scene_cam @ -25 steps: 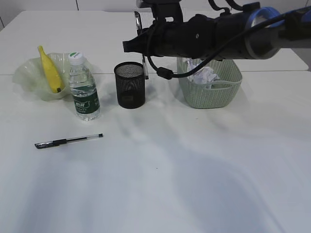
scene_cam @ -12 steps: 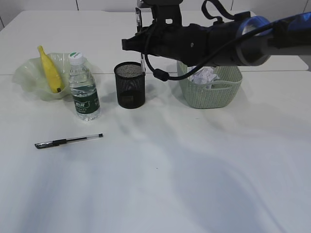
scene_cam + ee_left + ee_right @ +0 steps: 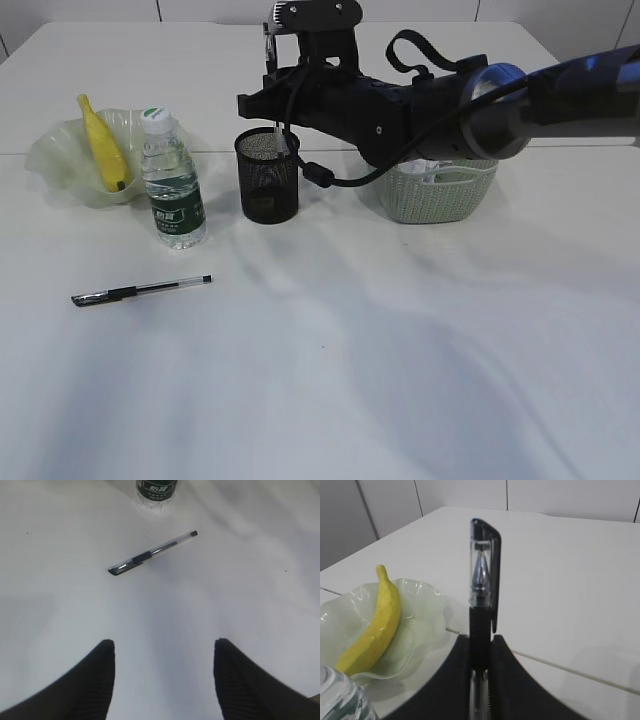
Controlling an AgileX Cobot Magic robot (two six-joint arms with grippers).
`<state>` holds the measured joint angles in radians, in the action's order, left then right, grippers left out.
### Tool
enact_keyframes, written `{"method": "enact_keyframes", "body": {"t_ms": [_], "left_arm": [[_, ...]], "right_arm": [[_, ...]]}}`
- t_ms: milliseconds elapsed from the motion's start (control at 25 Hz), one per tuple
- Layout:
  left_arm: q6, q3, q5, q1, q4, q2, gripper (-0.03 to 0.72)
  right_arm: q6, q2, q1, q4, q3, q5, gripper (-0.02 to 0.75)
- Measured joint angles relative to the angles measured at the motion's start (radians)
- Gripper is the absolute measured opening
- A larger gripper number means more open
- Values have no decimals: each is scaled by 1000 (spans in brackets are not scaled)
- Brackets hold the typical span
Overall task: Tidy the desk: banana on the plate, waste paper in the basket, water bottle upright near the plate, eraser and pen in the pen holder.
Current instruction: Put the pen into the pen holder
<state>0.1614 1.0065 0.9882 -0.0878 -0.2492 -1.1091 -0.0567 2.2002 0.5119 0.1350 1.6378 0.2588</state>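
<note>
My right gripper (image 3: 262,100) (image 3: 481,637) reaches across from the right and is shut on a pen (image 3: 482,585). It holds the pen upright, cap up, with the clear lower end (image 3: 285,142) dipping into the mouth of the black mesh pen holder (image 3: 267,190). A second pen (image 3: 140,290) (image 3: 152,554) lies on the desk. Above the desk, short of that pen, my left gripper (image 3: 162,647) hangs open and holds nothing. The banana (image 3: 103,145) (image 3: 372,625) lies in the plate (image 3: 55,150) (image 3: 422,612). The water bottle (image 3: 172,185) (image 3: 156,489) stands upright beside it. The eraser is out of view.
The sage-green basket (image 3: 445,195) sits right of the pen holder, its back half covered by my right arm, and the waste paper inside it is mostly hidden. The white desk (image 3: 400,350) stretches toward the front and right.
My right arm has moved slightly left with the pen. The pen's lower end has gone from behind the holder's right rim into its mouth. Nothing else has shifted.
</note>
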Motion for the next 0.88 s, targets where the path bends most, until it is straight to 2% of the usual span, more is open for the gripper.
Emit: {"method": "enact_keyframes", "body": {"t_ms": [880], "left_arm": [[0, 0, -5, 0, 0, 0, 445]], "right_arm": [[7, 53, 0, -21, 6, 167, 43]]}}
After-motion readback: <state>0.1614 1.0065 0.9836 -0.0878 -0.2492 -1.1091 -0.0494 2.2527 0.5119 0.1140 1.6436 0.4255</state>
